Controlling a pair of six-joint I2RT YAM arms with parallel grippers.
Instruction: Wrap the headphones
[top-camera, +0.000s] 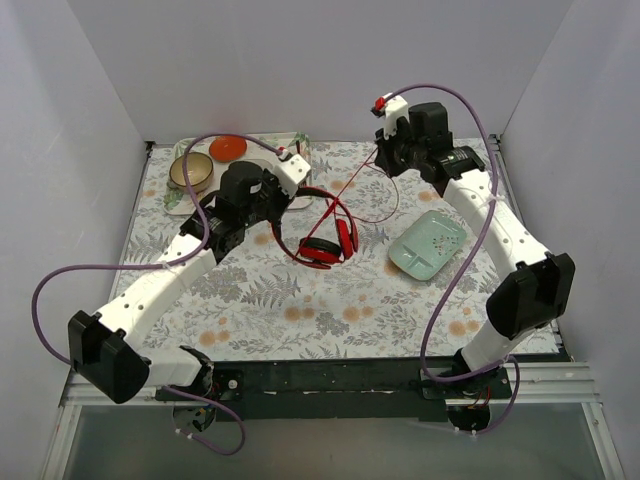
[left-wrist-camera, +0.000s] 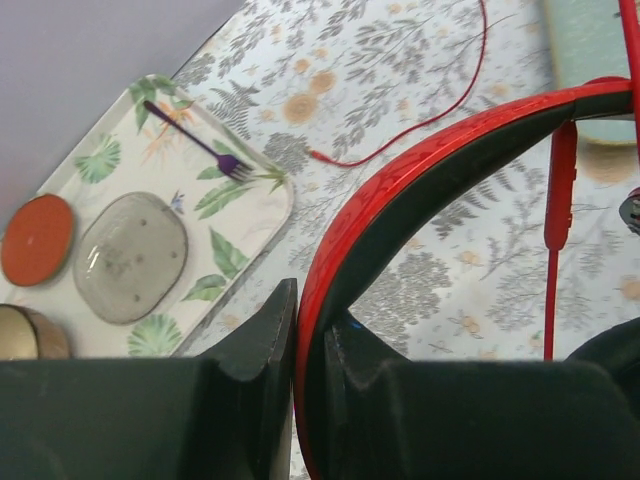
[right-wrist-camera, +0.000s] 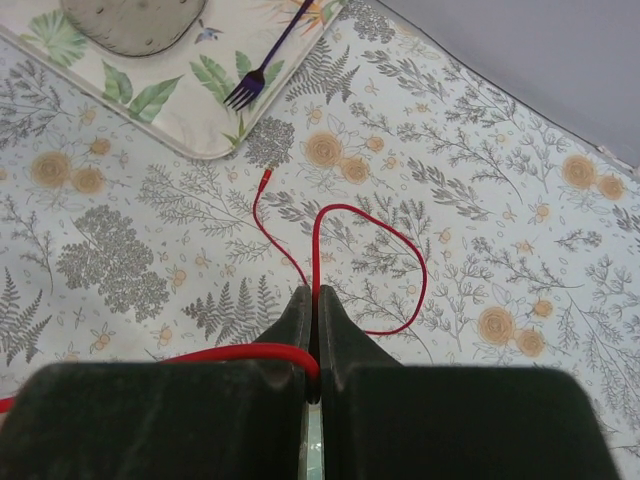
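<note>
The red headphones (top-camera: 322, 240) hang from my left gripper above the table with the cups folded together and the black-lined headband (left-wrist-camera: 450, 150) arching towards the left arm. My left gripper (top-camera: 283, 207) is shut on the headband, which runs between its fingers in the left wrist view (left-wrist-camera: 312, 300). The thin red cable (top-camera: 372, 205) runs from the headphones to the far right. My right gripper (top-camera: 384, 160) is shut on the cable (right-wrist-camera: 400, 240), which loops on the cloth beyond its fingertips (right-wrist-camera: 313, 295). The cable's plug end (right-wrist-camera: 265, 175) lies free near the tray.
A leaf-print tray (top-camera: 172, 207) at the far left holds a red-orange bowl (top-camera: 228, 148), a brass bowl (top-camera: 190, 172), a grey dish (left-wrist-camera: 130, 255) and a purple fork (left-wrist-camera: 195, 145). A pale green plate (top-camera: 428, 245) lies right of the headphones. White walls enclose the table.
</note>
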